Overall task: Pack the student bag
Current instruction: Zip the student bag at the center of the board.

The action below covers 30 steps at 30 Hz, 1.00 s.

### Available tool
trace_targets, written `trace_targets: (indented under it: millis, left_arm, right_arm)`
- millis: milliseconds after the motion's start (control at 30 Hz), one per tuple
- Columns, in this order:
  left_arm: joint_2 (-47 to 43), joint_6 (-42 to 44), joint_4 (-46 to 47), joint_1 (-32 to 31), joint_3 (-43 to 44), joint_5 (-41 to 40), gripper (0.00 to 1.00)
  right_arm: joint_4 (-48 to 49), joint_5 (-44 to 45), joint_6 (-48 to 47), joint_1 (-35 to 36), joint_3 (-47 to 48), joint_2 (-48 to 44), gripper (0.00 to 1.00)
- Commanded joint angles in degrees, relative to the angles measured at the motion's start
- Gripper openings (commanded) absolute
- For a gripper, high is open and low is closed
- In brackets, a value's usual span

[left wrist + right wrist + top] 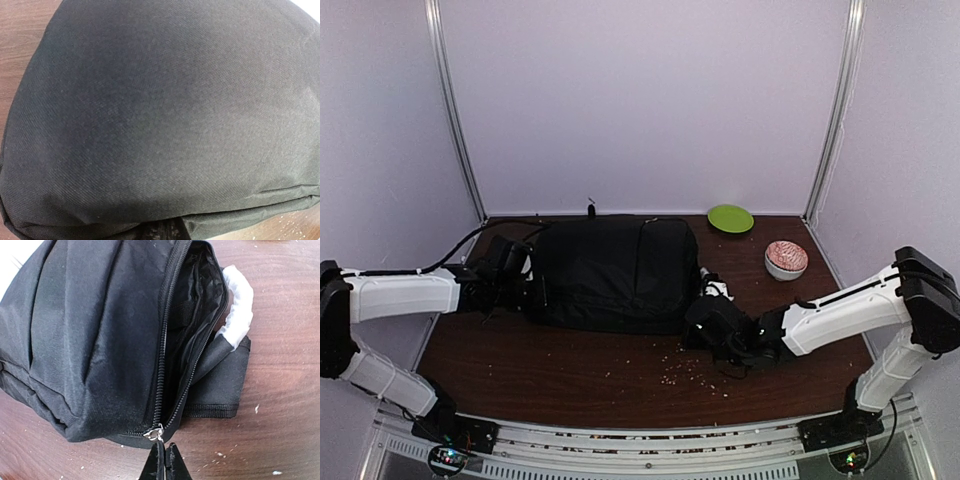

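The student bag (615, 272), large, black and soft, lies across the back middle of the brown table. In the right wrist view the bag (90, 340) has its zip partly open, showing a dark inside, with the white handle (237, 305) and black strap (220, 385) beside it. My right gripper (164, 447) is shut on the metal zip pull (156, 432) at the bag's near right corner; it also shows in the top view (705, 320). My left gripper (515, 275) is pressed against the bag's left end. The left wrist view shows mostly bag fabric (160, 115), with its fingertips just showing at the bottom.
A green plate (730, 218) lies at the back right. A pinkish bowl (786, 258) stands right of the bag. Pale crumbs (695, 370) are scattered on the table in front of the bag. A black cable (470, 238) runs behind the left arm. White walls enclose the table.
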Motion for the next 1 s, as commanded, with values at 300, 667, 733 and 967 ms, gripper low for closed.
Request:
trace_targets:
  millis: [300, 667, 733, 967]
  left_arm:
    - [14.3, 5.3, 2.5, 5.0, 13.1, 0.0, 0.00]
    - [6.7, 1.8, 3.5, 6.1, 6.6, 7.2, 0.23]
    - [-0.1, -1.0, 2.0, 5.1, 3.4, 7.1, 0.51]
    - [-16.3, -19.3, 0.1, -11.2, -3.8, -1.6, 0.98]
  right_arm:
    - [-1.5, 2.2, -2.6, 0.3, -3.0, -3.3, 0.00]
    - [3.5, 1.1, -5.2, 0.3, -6.5, -6.9, 0.00]
    - [4.5, 0.6, -6.3, 0.2, -7.2, -8.5, 0.00]
    - [10.1, -5.4, -8.5, -1.0, -9.0, -14.4, 0.39]
